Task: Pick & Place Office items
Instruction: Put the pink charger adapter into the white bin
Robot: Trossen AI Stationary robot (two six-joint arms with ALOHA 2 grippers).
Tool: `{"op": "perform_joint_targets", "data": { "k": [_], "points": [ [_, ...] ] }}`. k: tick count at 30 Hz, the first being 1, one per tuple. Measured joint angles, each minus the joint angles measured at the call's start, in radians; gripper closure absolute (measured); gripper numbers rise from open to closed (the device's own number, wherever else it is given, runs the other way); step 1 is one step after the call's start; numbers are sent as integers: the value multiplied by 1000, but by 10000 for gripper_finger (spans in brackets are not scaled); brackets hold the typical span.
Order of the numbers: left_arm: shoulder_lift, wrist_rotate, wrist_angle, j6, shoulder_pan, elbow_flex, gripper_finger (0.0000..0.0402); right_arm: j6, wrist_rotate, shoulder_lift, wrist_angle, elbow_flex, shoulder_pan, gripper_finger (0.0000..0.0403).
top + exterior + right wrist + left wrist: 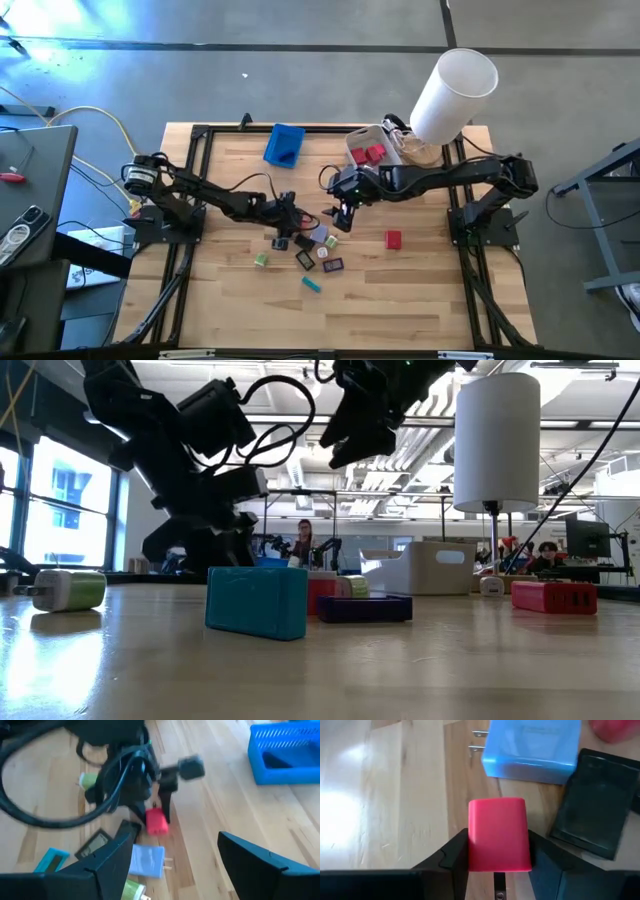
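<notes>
While the small red block (498, 841) sits squarely between the two dark fingers of the left gripper (497, 851), the step in hand reads as the grasp itself: the fingers press against both flanks of the block, which lies on the wooden table (420, 300) near the middle of the scattered office items. I judge the grip made or all but made. The next move calls for a straight lift clear of the neighbours, since a light-blue plug adapter (532, 745) and a black case (595, 802) lie just beside the block, then a handover to the right gripper.

From the right wrist view the same block (156, 821) shows under the left arm's fingers, with the adapter (146, 860) near it. Other pieces lie around: a teal block (257, 601), a purple piece (365, 609), a green-and-white plug (65, 589) and a separate red block (393, 239) off to the right.

Above the cluster hovers the right gripper (343, 214), its jaws apart and holding nothing.

At the far edge, the blue tray (285, 145) appears to hold nothing. To its right, the translucent white bin (385, 140) already holds red pieces (370, 155). A white cylinder (455, 92) stands beside it.
</notes>
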Motion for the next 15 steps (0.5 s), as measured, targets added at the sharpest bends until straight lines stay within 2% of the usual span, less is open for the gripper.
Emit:
{"op": "perform_joint_targets", "data": {
  "k": [6,9,12,15],
  "points": [
    [-25,-72,-25,-63,-14,-4,258,128,-10,1,35,-64,10,121],
    [-74,-172,-43,-57,-52,-5,258,228,-10,1,194,-124,32,121],
    [-136,-311,-40,-32,-109,-4,258,232,-7,1,353,-182,55,121],
    [-211,-371,-33,-3,-170,-4,258,284,7,1,548,-238,66,121]
  ]
}}
